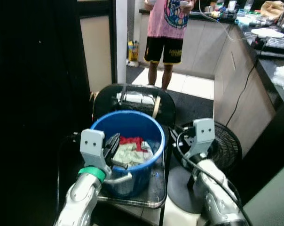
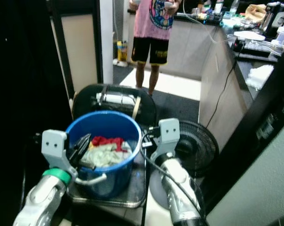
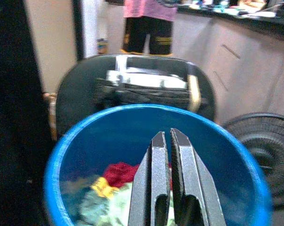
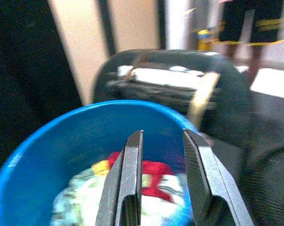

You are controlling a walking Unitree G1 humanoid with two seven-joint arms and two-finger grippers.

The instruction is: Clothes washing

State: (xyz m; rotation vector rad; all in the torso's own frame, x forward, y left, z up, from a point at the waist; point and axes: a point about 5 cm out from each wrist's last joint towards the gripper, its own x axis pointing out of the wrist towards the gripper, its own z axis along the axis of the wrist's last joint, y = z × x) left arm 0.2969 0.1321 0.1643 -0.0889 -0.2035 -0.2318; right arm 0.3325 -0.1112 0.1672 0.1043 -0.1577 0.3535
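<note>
I have both silver arms raised in front of me, bent at the elbow, one on each side of the blue bucket (image 1: 128, 155). My left gripper (image 1: 113, 145) leans in over the bucket's near left rim, its black fingers (image 3: 163, 188) pressed almost together with only a thin slit between them, holding nothing. Just beyond and below those tips lie the clothes (image 1: 130, 151), a pale greenish heap with a red piece (image 4: 153, 172) on the far side and a bit of yellow beside it. My right gripper (image 4: 163, 155) sits off the bucket's right rim, angled toward it, its fingers parted by a narrow gap and empty; through that gap I see the same red piece down in the bucket. The bucket stands on a clear tray (image 1: 153, 195) under the left gripper. Past the left gripper, behind the bucket, is a black chair (image 1: 132, 101) with a bundle on it. To the outside of my right arm is a black floor fan (image 1: 226, 146). Well ahead of both grippers a person (image 1: 166, 33) in a pink shirt and black shorts stands at a counter (image 2: 212, 37).
</note>
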